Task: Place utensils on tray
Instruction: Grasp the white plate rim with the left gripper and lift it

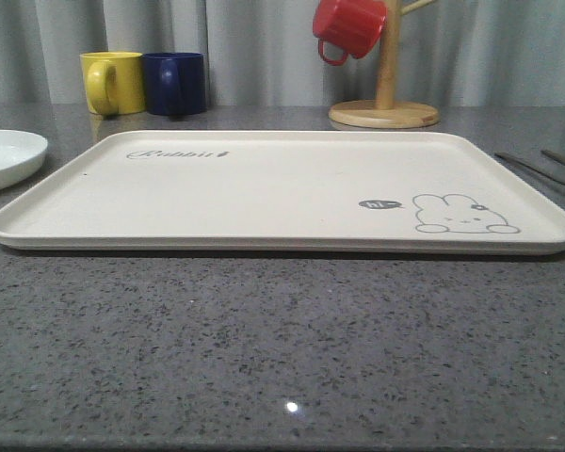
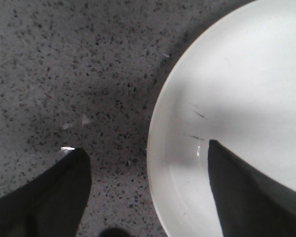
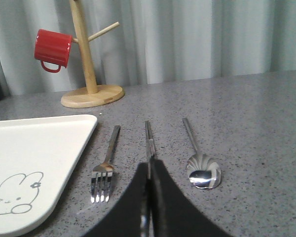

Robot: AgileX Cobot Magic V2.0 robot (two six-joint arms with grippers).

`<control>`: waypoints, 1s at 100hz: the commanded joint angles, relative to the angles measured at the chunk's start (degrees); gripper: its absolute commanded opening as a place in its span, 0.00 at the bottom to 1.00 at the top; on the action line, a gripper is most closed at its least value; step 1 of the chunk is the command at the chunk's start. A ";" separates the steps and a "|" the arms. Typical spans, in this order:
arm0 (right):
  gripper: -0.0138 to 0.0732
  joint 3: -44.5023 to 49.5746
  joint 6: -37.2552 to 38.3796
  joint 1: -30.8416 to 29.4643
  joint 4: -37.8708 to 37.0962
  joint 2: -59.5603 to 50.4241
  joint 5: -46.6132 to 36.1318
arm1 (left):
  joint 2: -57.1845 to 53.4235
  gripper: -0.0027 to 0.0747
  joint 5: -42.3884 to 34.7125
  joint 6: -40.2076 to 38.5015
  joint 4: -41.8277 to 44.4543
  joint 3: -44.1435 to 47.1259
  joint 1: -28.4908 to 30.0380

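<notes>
While tray is bare | chopsticks run toward 12 o'clock from right gripper | fingers pressed together, grip unconfirmed.

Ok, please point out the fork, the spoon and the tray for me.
fork [image 3: 106, 165]: right wrist view, on its neck just above the tines.
spoon [image 3: 203, 173]: right wrist view, in the middle of its bowl.
tray [image 1: 264, 188]: front view, on its bare flat middle.

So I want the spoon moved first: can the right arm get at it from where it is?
Probably yes. The spoon lies bare on the counter just beside the chopsticks, where the right pincer sits, fingers together above them. It would likely need to open first.
</notes>
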 commanded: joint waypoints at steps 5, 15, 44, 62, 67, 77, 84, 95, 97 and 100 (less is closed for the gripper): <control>0.08 -0.99 -0.49 -0.41 -0.21 -1.26 -4.74 | -0.44 0.65 -1.42 0.27 -1.70 -1.95 0.19; 0.08 -0.99 -0.49 -0.41 -0.21 -1.26 -4.74 | 0.87 0.65 -1.42 0.27 -1.94 -1.95 0.19; 0.08 -0.99 -0.49 -0.41 -0.21 -1.26 -4.74 | 2.46 0.59 -1.42 0.27 -2.08 -1.83 0.19; 0.08 -0.99 -0.49 -0.41 -0.21 -1.26 -4.74 | 2.41 0.20 -0.95 1.75 -2.23 -1.83 0.19; 0.08 -0.99 -0.49 -0.41 -0.21 -1.26 -4.74 | 2.41 0.06 -0.86 2.44 -2.66 -1.83 0.19; 0.08 -0.99 -0.49 -0.41 -0.21 -1.26 -4.74 | 2.41 0.01 -0.83 6.36 -4.10 -1.83 0.19; 0.08 -0.99 -0.49 -0.41 -0.21 -1.26 -4.74 | 2.41 0.01 -0.83 6.91 -4.96 -1.83 0.44; 0.08 -0.99 -0.49 -0.41 -0.21 -1.26 -4.74 | 2.15 0.01 -0.47 9.75 -9.70 -1.94 1.76; 0.08 -0.99 -0.49 -0.41 -0.21 -1.26 -4.74 | 2.01 0.01 -0.42 10.42 -10.99 -1.94 2.25; 0.08 -0.99 -0.49 -0.41 -0.21 -1.26 -4.74 | 1.74 0.01 -0.19 11.25 -12.70 -1.94 2.91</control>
